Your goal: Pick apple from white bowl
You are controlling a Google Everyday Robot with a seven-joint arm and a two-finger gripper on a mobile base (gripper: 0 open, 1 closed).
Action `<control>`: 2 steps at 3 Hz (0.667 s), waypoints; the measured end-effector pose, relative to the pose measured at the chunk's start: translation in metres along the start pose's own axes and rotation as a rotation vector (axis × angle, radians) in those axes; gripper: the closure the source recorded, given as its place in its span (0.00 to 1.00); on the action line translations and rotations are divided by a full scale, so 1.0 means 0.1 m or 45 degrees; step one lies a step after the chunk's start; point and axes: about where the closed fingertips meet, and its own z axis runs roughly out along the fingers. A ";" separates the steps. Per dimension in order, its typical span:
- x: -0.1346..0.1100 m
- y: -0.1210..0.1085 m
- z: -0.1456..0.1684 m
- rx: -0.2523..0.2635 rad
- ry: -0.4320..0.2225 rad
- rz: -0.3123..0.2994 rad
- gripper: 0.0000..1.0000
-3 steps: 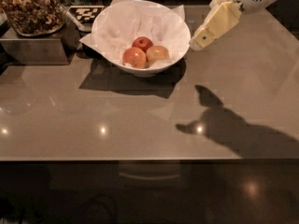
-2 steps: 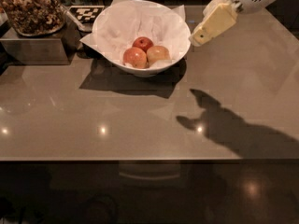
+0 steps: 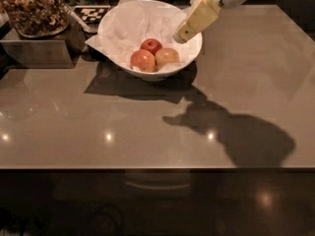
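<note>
The white bowl [image 3: 193, 57], lined with crumpled white paper, stands at the back middle of the grey table. Three apples lie in it. The pale yellowish-tan apple [image 3: 167, 56] is on the right. A red-orange apple [image 3: 142, 60] is on the left and a small dark red apple [image 3: 151, 45] is behind them. My gripper [image 3: 183, 35], cream-coloured on a white arm, hangs over the bowl's right rim, above and right of the pale apple, not touching it.
A glass jar of brown nuts [image 3: 33, 9] stands on a metal box [image 3: 34, 50] at the back left. A checkered card [image 3: 92, 14] lies left of the bowl. The arm's shadow [image 3: 236, 132] falls on the table at the right.
My gripper has moved left, from beside the bowl's right edge to over its right rim. Its shadow has shifted left with it. The apples have not moved.
</note>
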 end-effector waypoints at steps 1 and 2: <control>-0.13 -0.11 0.21 -0.020 -0.008 -0.024 0.23; -0.08 -0.26 0.37 -0.025 -0.001 -0.006 0.22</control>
